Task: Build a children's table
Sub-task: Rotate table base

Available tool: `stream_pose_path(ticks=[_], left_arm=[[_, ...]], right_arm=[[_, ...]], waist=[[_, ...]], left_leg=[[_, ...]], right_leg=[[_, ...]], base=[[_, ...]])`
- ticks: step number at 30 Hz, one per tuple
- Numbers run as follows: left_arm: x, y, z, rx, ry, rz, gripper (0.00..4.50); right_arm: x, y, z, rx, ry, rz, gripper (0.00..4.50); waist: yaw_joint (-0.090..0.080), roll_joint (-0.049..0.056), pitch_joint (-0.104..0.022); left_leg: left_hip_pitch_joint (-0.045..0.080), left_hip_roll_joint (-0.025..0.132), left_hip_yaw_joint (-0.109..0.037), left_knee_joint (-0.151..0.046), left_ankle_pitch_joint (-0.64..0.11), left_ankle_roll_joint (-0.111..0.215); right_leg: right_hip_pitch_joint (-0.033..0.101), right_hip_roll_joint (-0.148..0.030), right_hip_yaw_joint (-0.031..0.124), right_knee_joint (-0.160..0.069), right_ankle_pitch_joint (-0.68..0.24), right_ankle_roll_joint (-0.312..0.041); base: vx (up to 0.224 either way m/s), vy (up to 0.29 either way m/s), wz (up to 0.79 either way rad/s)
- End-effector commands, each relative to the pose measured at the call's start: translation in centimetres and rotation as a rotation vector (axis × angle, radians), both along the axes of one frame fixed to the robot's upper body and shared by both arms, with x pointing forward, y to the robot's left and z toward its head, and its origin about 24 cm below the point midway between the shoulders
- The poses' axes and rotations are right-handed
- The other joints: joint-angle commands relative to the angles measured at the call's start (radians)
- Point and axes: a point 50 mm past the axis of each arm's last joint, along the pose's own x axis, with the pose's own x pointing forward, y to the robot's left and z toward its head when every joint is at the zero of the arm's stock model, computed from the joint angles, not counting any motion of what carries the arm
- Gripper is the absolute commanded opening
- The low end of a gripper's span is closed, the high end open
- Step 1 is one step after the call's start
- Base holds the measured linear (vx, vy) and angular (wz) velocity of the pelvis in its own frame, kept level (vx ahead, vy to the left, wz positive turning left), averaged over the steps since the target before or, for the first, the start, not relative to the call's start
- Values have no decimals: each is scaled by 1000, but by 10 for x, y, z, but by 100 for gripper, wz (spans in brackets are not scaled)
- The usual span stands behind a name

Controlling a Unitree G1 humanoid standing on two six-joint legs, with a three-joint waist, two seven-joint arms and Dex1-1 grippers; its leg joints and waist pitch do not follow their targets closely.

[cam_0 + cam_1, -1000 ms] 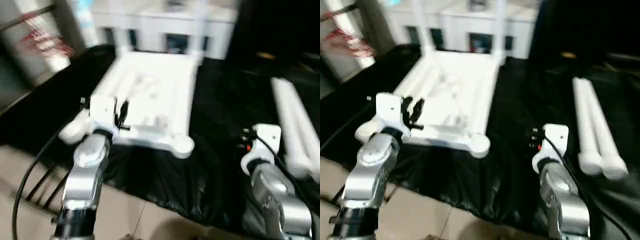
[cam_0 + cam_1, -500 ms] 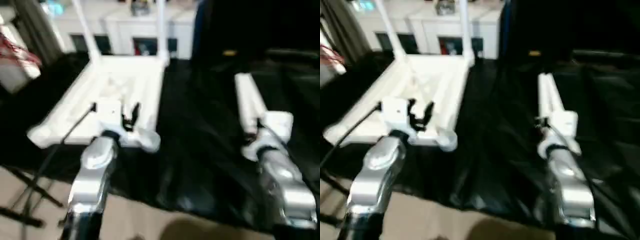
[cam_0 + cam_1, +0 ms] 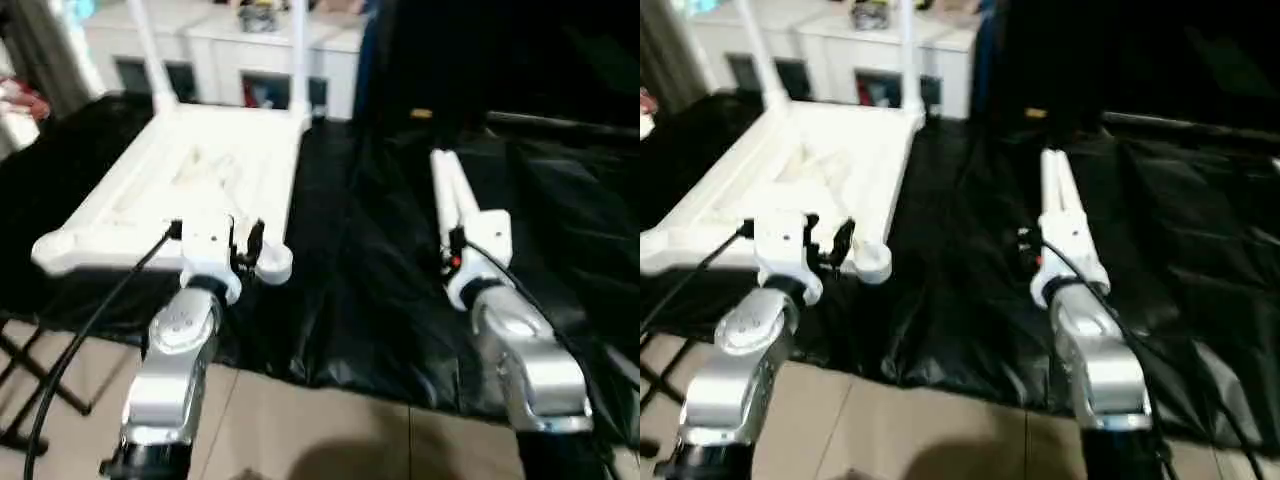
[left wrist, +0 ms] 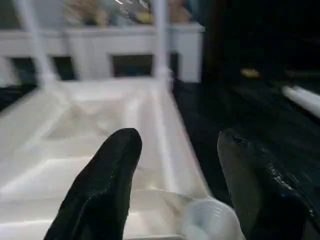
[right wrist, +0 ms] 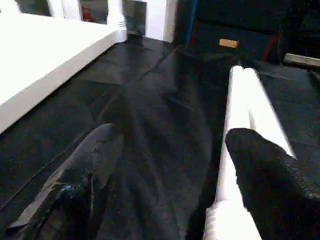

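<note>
The white tabletop (image 3: 190,170) lies upside down on the black cloth at the left, ribbed underside up. Two legs (image 3: 298,55) stand upright in its far corner sockets. The near right corner socket (image 3: 275,265) is bare. My left gripper (image 3: 245,240) hovers open just over that near edge, the socket (image 4: 207,222) below and between its fingers (image 4: 107,175). Two loose legs (image 3: 450,190) lie side by side on the cloth at the right. My right gripper (image 5: 175,135) is open low over the cloth, one finger (image 5: 265,175) over the legs' near end (image 5: 247,115).
A white cabinet with glass doors (image 3: 250,60) stands behind the tabletop. Black cloth (image 3: 380,280) covers the work surface, with tiled floor (image 3: 330,430) along its near edge. A black cable (image 3: 90,320) trails from my left wrist. Dark furniture (image 5: 235,30) rises at the back right.
The camera has swung right. My right gripper has moved right onto the near end of the loose legs. My left gripper has shifted along the tabletop's near edge to its right corner socket.
</note>
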Motion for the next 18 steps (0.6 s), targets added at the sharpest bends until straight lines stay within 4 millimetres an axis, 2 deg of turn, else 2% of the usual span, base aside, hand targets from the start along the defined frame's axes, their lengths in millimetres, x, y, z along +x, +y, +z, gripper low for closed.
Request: stream_pose_path(ticks=[1,2,3,4,5,6,7,8,9,10,11,12,13,14,15,16,17,18], left_arm=[[-1,1,-2,1,20,0,289],[0,1,-2,-1,22,1,289],[0,2,-1,-1,21,1,289],[0,2,-1,1,20,1,289],[0,2,-1,5,22,-2,289],[0,2,-1,8,23,-4,289],[1,2,-1,8,24,-5,289],[2,3,-1,11,27,-5,289],[2,4,-1,10,28,-5,289],[2,4,-1,9,28,-6,289],[2,4,-1,8,29,-7,289],[2,4,-2,9,30,-7,289],[1,3,-2,10,32,-11,289],[1,3,-2,9,34,-13,289],[1,3,-3,6,36,-22,289],[0,2,-4,6,40,-30,289],[-1,2,-4,6,44,-38,289],[-1,2,-5,8,44,-40,289]], right_arm=[[4,2,2,7,-4,8,368],[4,2,1,10,2,7,368],[4,2,-1,11,14,0,368],[4,2,-1,11,17,-2,368],[4,2,-1,12,17,-2,368],[4,2,-1,14,17,-1,368],[4,2,-1,11,15,0,368],[4,3,-1,9,10,7,368],[4,3,-1,7,10,7,368],[4,3,-1,6,10,6,368],[5,3,-1,6,11,4,368],[5,3,-2,6,12,3,368],[5,3,-2,7,14,-2,368],[5,3,-1,8,10,-4,368],[5,3,1,12,0,-2,368],[5,3,3,5,-7,-4,368],[5,3,4,-6,-14,-7,368],[5,3,4,-6,-14,-8,368]], waist=[[8,-60,-47],[20,-1,-23],[65,-19,-33],[76,-8,-43],[73,30,-70],[60,54,-86],[8,84,-109],[-23,67,-128],[-20,63,-119],[-23,53,-112],[-23,44,-104],[-26,29,-97],[-23,-18,-79],[3,-57,-71],[26,-60,-79],[42,-54,-75],[25,-43,-74],[24,-34,-83]], left_leg=[[113,31,-36,101,-483,-32],[11,-1,-104,161,-234,43],[-111,-6,-138,146,-92,71],[-89,2,-135,113,-98,77],[-8,16,-116,15,-83,83],[47,36,-124,-29,-51,88],[218,159,-266,-65,-76,254],[212,174,-303,-50,110,415],[189,163,-281,-48,204,474],[163,137,-238,-58,244,468],[144,121,-206,-66,233,448],[130,95,-178,-64,191,419],[79,-9,-104,-47,-26,328],[86,-88,-46,46,-258,169],[33,-97,-92,115,-237,93],[-18,-77,-128,130,-145,91],[-41,-61,-155,142,-31,44],[-56,-51,-165,137,28,19]], right_leg=[[-80,-115,101,-267,-939,-10],[-13,-216,196,-325,-969,-106],[113,-147,179,-275,-691,-146],[106,-118,170,-263,-546,-174],[81,-33,106,-235,-310,-206],[58,1,65,-209,-191,-188],[-112,45,22,-40,-112,-84],[-146,21,19,19,-71,46],[-193,2,30,40,5,121],[-212,0,32,41,90,128],[-215,0,33,27,152,105],[-210,-6,41,-14,226,62],[-136,-22,75,-137,306,-17],[-75,-37,187,-255,-258,-47],[25,-102,285,-254,-440,-251],[55,-128,269,-235,-359,-270],[38,-121,265,-217,-123,-288],[49,-126,253,-199,53,-317]], base=[[190,-91,2],[260,-20,-3],[260,-20,-3],[131,7,28],[114,26,54],[114,26,54],[182,13,13],[187,-25,-14],[187,-25,-14],[153,-15,-6],[153,-34,-5],[153,-34,-5],[129,-72,2],[157,-84,-3],[157,-84,-3],[190,-69,-8],[149,-44,-1],[149,-44,-1]])
